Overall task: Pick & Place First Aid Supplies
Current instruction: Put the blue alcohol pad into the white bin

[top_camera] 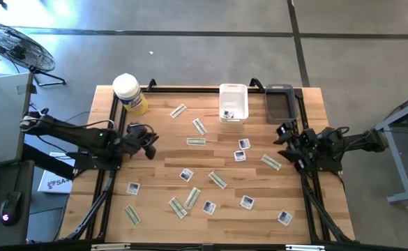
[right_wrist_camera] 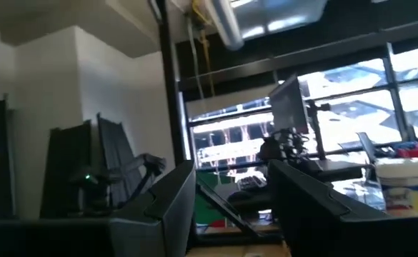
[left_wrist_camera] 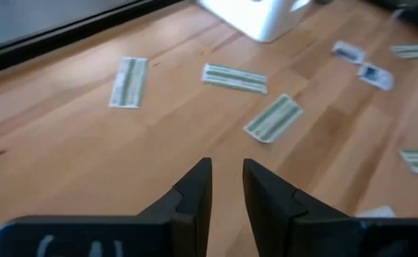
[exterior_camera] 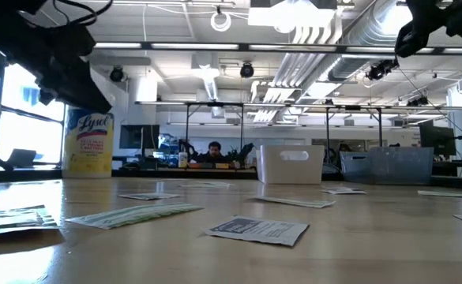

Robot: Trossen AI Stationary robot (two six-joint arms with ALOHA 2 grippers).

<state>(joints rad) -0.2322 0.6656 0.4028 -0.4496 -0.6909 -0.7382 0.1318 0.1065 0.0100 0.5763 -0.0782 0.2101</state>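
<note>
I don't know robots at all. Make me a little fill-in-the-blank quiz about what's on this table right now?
1. The white bin stands beside a ____ bin at the table's far edge.
2. The yellow tub has a ____ lid.
3. The left gripper holds ____ between its fingers.
4. The packets lie scattered on a ____ table.

Missing words: dark; white; nothing; wooden

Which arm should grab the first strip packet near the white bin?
Left, probably. The left gripper hovers low, fingers slightly apart, facing the strip packets by the white bin. The right gripper points up into the room.
</note>
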